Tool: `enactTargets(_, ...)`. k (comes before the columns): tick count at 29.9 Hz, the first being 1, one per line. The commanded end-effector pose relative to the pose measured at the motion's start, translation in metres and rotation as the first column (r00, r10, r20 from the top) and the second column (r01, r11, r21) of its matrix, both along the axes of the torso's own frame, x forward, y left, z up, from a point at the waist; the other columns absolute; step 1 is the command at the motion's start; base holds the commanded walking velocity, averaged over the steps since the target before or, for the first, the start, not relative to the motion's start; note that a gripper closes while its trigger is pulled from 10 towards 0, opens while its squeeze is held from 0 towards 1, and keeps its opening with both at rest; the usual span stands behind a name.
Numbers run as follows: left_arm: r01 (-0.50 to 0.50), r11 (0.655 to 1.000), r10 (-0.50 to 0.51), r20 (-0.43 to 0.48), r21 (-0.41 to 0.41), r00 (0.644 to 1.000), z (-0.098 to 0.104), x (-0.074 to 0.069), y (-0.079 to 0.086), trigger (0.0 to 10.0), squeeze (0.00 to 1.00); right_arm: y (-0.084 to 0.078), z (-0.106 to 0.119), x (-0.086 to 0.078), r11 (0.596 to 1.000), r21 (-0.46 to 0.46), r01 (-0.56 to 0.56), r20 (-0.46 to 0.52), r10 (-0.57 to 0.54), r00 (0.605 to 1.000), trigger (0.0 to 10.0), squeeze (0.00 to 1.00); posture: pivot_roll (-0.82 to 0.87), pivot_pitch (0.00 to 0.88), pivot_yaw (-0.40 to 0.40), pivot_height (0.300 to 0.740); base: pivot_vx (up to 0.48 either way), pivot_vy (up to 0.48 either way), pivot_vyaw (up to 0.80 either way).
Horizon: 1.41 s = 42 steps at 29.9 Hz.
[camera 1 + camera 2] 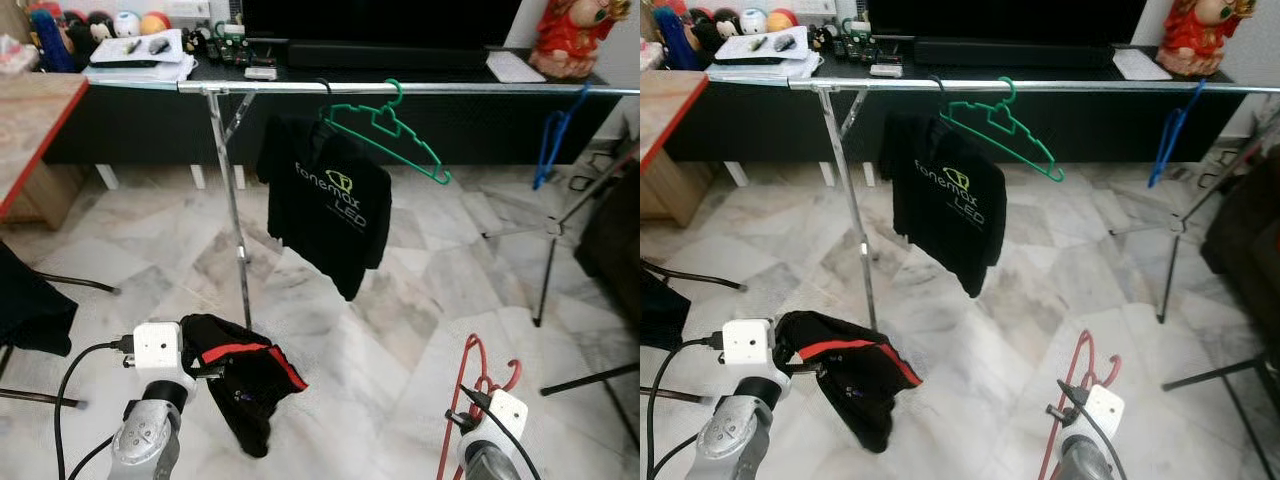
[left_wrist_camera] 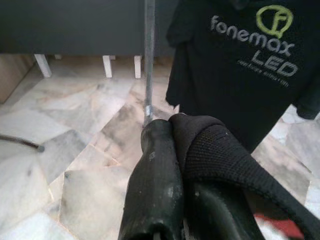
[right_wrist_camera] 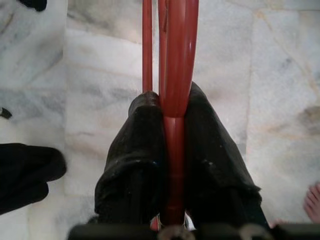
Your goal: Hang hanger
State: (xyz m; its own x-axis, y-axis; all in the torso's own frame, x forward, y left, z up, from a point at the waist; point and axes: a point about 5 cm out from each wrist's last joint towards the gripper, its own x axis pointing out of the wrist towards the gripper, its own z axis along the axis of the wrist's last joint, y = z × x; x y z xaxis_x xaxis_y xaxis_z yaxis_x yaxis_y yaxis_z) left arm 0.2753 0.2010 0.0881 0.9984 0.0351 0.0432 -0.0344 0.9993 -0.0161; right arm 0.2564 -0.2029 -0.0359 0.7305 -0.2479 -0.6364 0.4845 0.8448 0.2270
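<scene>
My right gripper (image 3: 172,107) is shut on a red hanger (image 1: 468,395), held low at the lower right with its hook (image 1: 512,372) pointing up. My left gripper (image 2: 172,135) is shut on a black garment with a red stripe (image 1: 240,375), which droops from the fingers at the lower left. Ahead runs a silver clothes rail (image 1: 400,89) at about table height. On it hang a black "fonemax LED" T-shirt (image 1: 330,205), a green hanger (image 1: 395,128) beside it, and a blue hanger (image 1: 555,135) farther right.
The rail's upright post (image 1: 230,210) stands just beyond the held garment. A black TV bench (image 1: 400,60) with clutter lies behind the rail, a wooden table (image 1: 30,125) at left, dark stand legs (image 1: 590,380) at right. Marble floor (image 1: 380,340) spreads between.
</scene>
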Motion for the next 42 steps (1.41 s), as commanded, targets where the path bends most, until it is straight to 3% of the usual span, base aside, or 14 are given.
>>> enactTargets(1, 0.021, 1.0, -0.021, 0.013, 0.01, 1.0, 0.0032, -0.0001, -0.0047, 10.0, 0.0, -0.0092, -0.003, -0.0065, 1.0, -0.016, 0.02, -0.018, -0.02, 1.0, 10.0, 0.0, 0.04, 0.16, -0.052, 0.74, 0.315, 0.0, 0.0)
enactTargets(30, 0.035, 0.999, -0.035, 0.0, 0.003, 0.999, 0.003, 0.0006, -0.0037, 10.0, 0.0, -0.007, -0.0018, -0.0049, 1.0, -0.03, 0.009, -0.007, -0.01, 1.0, 10.0, 0.0, 0.04, 0.134, -0.041, 0.74, 0.317, 0.0, 0.0)
enactTargets(39, 0.021, 0.999, -0.021, -0.006, -0.025, 1.0, 0.0029, 0.0006, -0.0024, 10.0, 0.0, -0.0074, -0.0003, -0.0028, 1.0, -0.027, -0.001, -0.001, 0.001, 1.0, 10.0, 0.0, 0.04, 0.15, -0.046, 0.74, 0.0, 0.0, 0.0)
enactTargets(42, 0.019, 1.0, -0.019, -0.002, -0.001, 1.0, 0.0039, 0.001, -0.002, 10.0, 0.0, -0.0075, 0.0009, -0.0013, 1.0, -0.031, -0.006, 0.004, 0.006, 1.0, 10.0, 0.0, 0.04, 0.155, -0.048, 0.74, 0.0, 0.0, 0.0)
